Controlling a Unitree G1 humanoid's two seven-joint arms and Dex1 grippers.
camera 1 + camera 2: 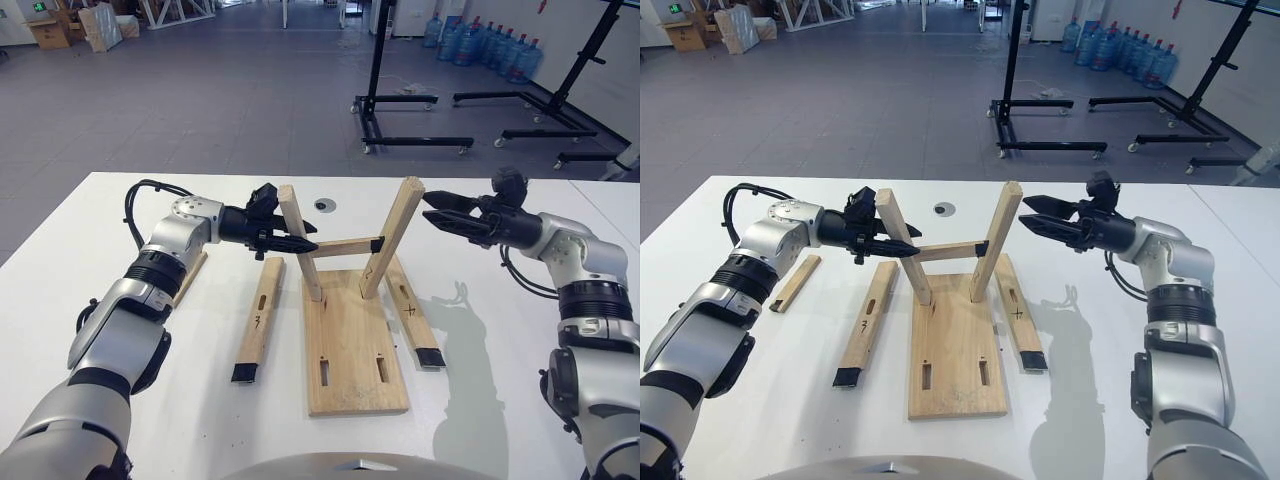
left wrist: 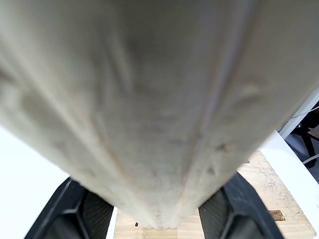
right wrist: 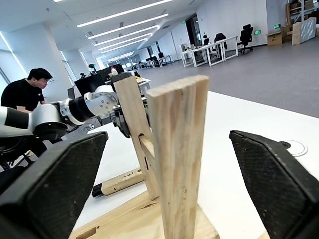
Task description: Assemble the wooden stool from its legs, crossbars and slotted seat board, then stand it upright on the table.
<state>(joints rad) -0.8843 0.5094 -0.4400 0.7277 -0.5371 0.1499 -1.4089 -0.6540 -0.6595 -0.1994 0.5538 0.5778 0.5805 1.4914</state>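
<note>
Table [image 1: 480, 420], white, carries all your stool parts. The seat board [image 1: 350, 350] lies flat at its middle, long axis running straight away from the robot, with slots showing at the near end.

Two legs stand on the board's far end. The left upright leg [image 1: 309, 275] leans left and the right upright leg [image 1: 392, 240] leans right, so their tops splay apart. A crossbar [image 1: 345, 246] runs level from one to the other about halfway up.

Two more legs lie flat, one on each side of the board: the left flat leg [image 1: 258, 318] and the right flat leg [image 1: 412, 315]. Both lie roughly along the board, black-capped ends toward the robot. A loose crossbar [image 1: 795, 283] lies flat under your left forearm.

Your left gripper [image 1: 298, 243] is clamped on the left upright leg at crossbar height. Your right gripper [image 1: 430, 207] is spread wide, just beside the top of the right upright leg and not touching it.
</note>
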